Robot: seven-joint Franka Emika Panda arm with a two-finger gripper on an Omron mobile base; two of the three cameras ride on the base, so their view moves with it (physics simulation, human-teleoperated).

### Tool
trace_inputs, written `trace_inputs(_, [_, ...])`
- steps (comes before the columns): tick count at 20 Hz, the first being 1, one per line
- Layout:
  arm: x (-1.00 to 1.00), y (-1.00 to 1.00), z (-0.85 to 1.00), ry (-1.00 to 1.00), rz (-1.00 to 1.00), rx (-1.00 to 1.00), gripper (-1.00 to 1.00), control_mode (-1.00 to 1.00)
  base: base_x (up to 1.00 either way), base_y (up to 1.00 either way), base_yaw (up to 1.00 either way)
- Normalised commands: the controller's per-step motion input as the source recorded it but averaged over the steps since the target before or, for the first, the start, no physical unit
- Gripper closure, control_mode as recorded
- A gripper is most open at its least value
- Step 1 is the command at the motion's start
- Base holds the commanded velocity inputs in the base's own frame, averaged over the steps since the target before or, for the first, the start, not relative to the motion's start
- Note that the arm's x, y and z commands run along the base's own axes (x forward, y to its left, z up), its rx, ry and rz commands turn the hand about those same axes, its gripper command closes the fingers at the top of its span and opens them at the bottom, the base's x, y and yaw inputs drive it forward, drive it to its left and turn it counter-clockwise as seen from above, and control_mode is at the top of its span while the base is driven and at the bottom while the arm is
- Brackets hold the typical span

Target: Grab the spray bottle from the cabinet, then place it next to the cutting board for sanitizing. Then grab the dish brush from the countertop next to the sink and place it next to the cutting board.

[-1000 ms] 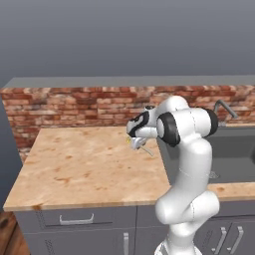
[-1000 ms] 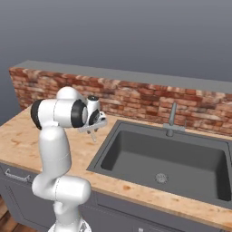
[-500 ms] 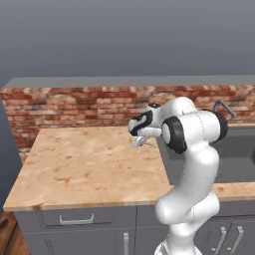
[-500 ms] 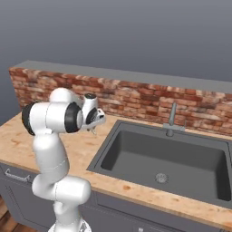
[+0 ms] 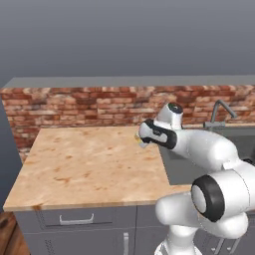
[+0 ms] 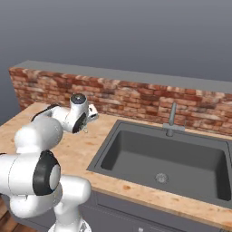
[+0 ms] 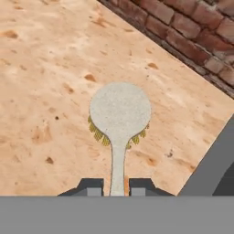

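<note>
Gripper: look at the hand view; your gripper (image 7: pixel 117 186) has its two tips closed against the handle of the brush (image 7: pixel 119 115), one on each side.
Brush: round cream head points away from the tips, yellow bristles peeking out beneath it; it sits over the countertop (image 7: pixel 41 82), but you cannot tell whether it touches.
Place: near the brick wall (image 7: pixel 183 36), just left of the sink (image 6: pixel 167 158).
Arm: from the right base view, your gripper (image 6: pixel 86 124) reaches over the counter beside the basin's left rim.
</note>
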Motion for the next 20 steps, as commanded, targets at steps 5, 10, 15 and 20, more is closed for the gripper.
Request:
trace_inputs(5, [-1.0, 0.0, 1.0, -0.33, 0.0, 0.03, 1.0, -1.0, 0.0, 0.0, 0.0])
trace_inputs(10, [-1.0, 0.0, 1.0, -0.24, 0.0, 0.0, 1.0, -1.0, 0.0, 0.0, 0.0])
trace_inputs(15, [-0.99, -0.02, 1.0, -0.02, -0.01, 0.0, 1.0, -1.0, 0.0, 0.0, 0.0])
trace_inputs(20, [-0.98, -0.21, 0.98, 0.0, -0.04, 0.0, 1.0, -1.0, 0.0, 0.0, 0.0])
